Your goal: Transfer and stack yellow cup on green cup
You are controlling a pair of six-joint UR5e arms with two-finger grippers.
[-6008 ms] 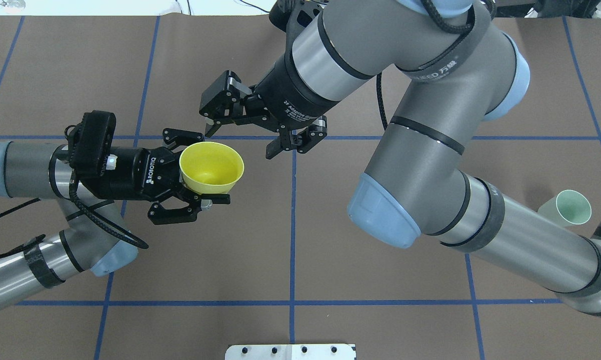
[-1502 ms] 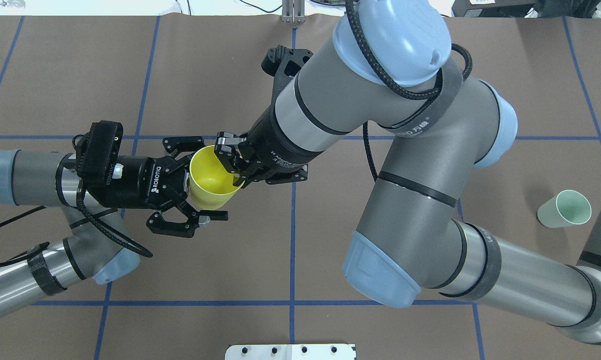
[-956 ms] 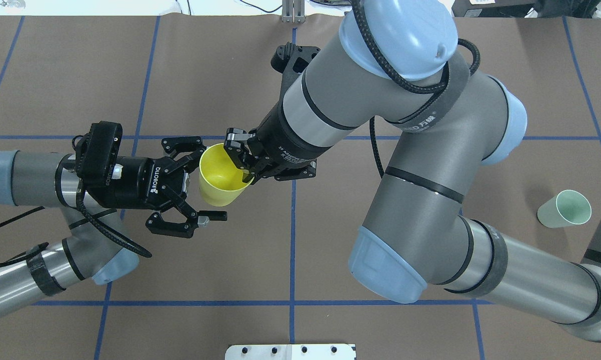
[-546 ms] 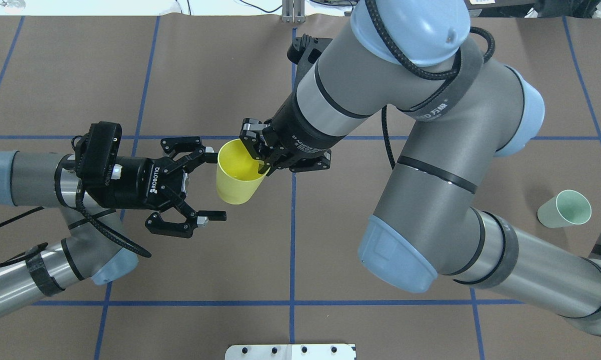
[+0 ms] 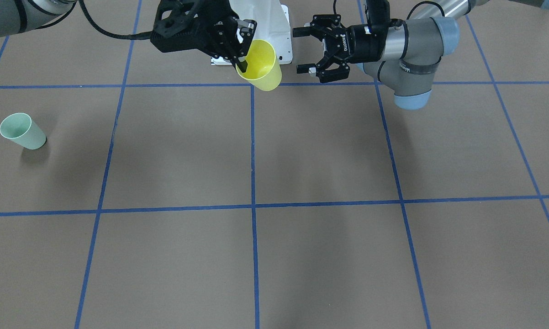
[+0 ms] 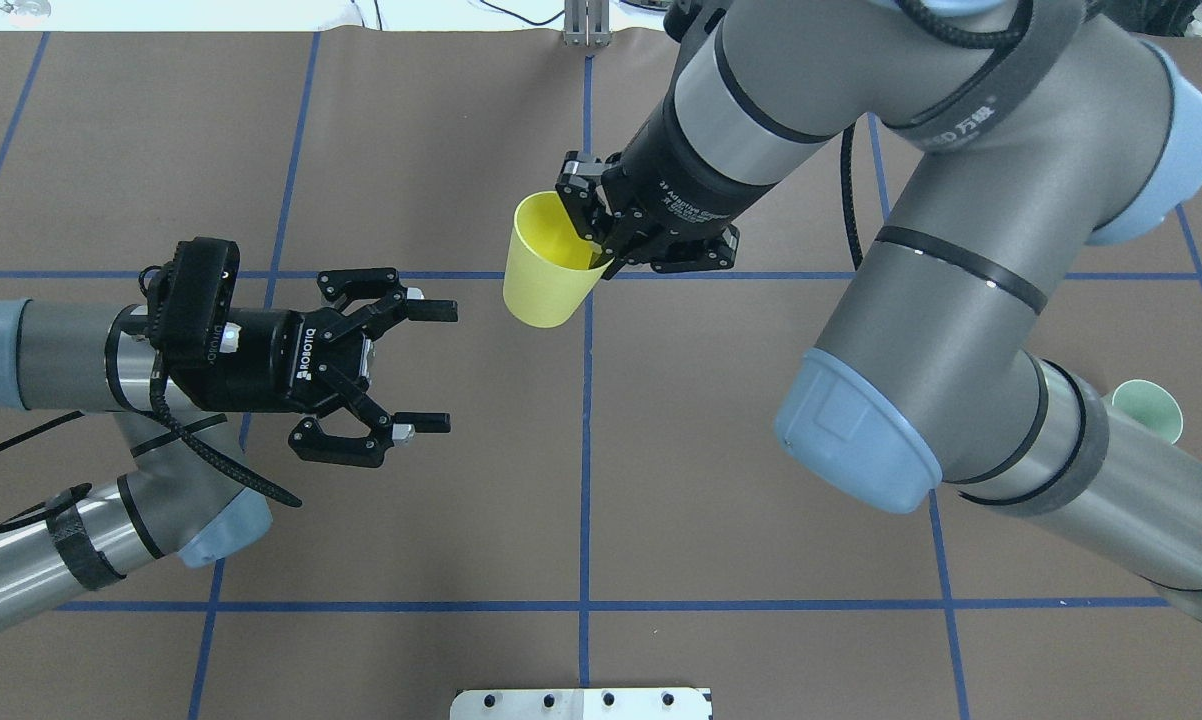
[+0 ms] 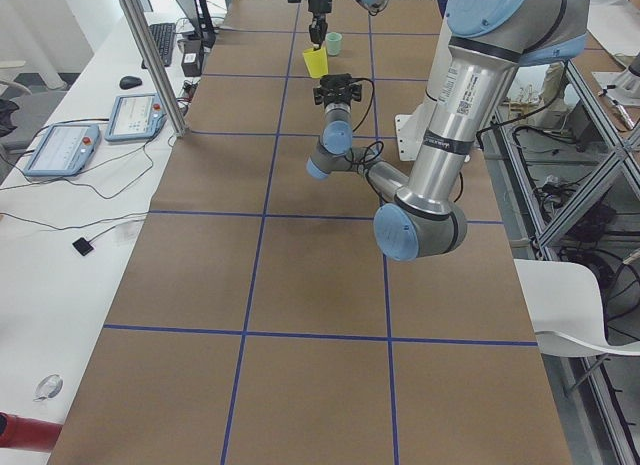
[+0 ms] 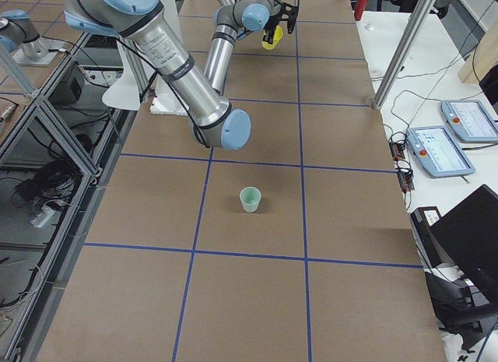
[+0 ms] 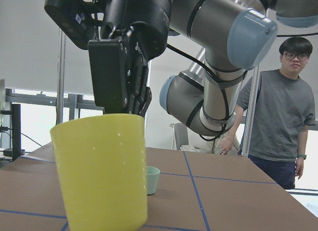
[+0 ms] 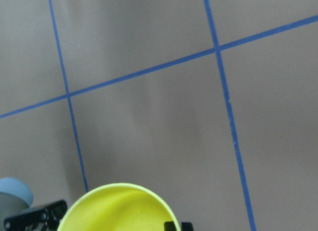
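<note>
The yellow cup (image 6: 544, 272) hangs tilted in the air over the table's middle. My right gripper (image 6: 593, 246) is shut on its rim, one finger inside and one outside. The cup also shows in the front view (image 5: 261, 65) and stands large in the left wrist view (image 9: 103, 171). My left gripper (image 6: 442, 367) is open and empty, a short way to the cup's left. The green cup (image 5: 21, 131) stands upright far off on my right side. In the overhead view it (image 6: 1153, 409) is half hidden behind my right arm.
A white base plate (image 6: 581, 703) lies at the table's near edge. Blue tape lines cross the brown table (image 6: 411, 520). An operator (image 9: 278, 126) stands beyond the table's right end. Tablets (image 8: 440, 150) lie on the side bench.
The left gripper opened and let go of the yellow cup. The right gripper closed on its rim and carried it up and to the right, away from the left gripper.
</note>
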